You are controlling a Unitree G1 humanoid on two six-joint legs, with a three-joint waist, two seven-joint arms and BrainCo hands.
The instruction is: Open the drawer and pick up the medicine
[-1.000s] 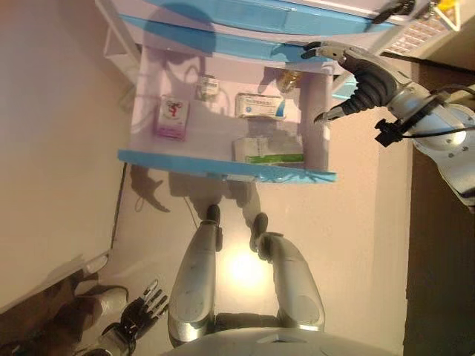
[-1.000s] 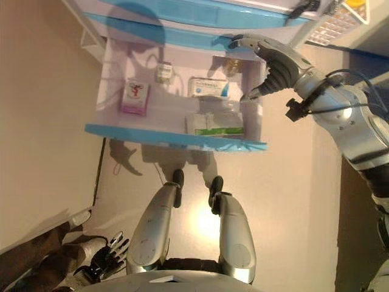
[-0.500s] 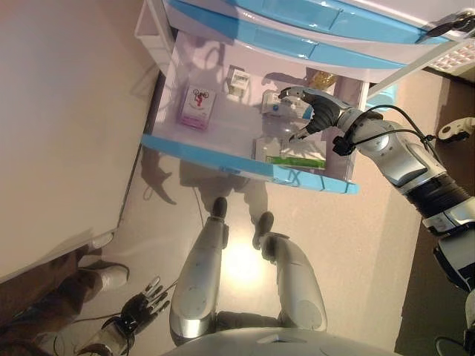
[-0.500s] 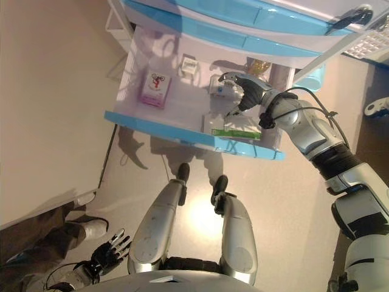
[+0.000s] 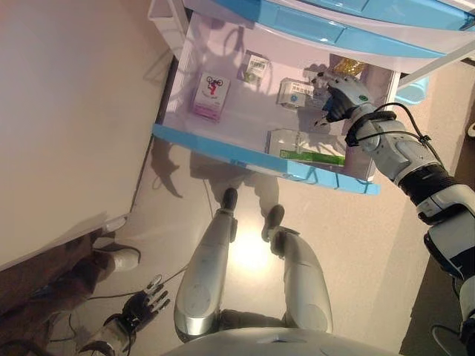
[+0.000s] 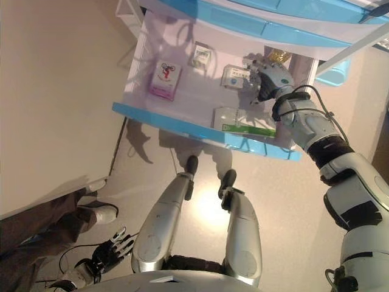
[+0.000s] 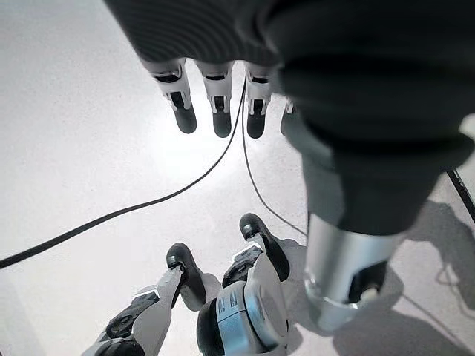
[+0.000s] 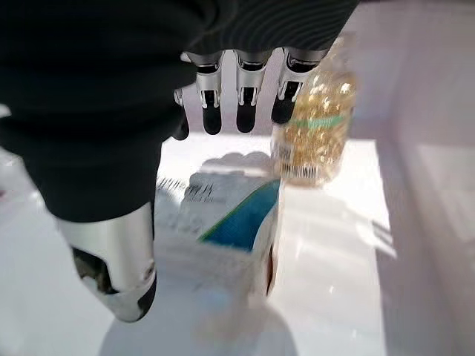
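The drawer [image 5: 223, 149] with a blue front stands pulled out. In it lie a pink box [image 5: 210, 96], a small white pack [image 5: 256, 68], a white-and-blue medicine box [image 5: 295, 93], a green-and-white box [image 5: 304, 145] and a bottle of yellow capsules [image 5: 347, 68]. My right hand [image 5: 338, 95] is inside the drawer, just right of and above the white-and-blue box [image 8: 223, 230], open, holding nothing. The bottle [image 8: 312, 133] stands just past its fingertips [image 8: 245, 115]. My left hand [image 5: 141, 311] hangs low at the lower left, open and empty [image 7: 215, 104].
Closed blue-fronted drawers [image 5: 312, 22] sit above the open one. The drawer's right wall [image 5: 382, 111] is close beside my right forearm. A person's shoe and trouser leg [image 5: 111, 259] show on the floor at the lower left, near my left hand.
My right hand moved from outside the drawer's right wall into the drawer, down over the white-and-blue box. The camera shifted too. The left hand stayed put.
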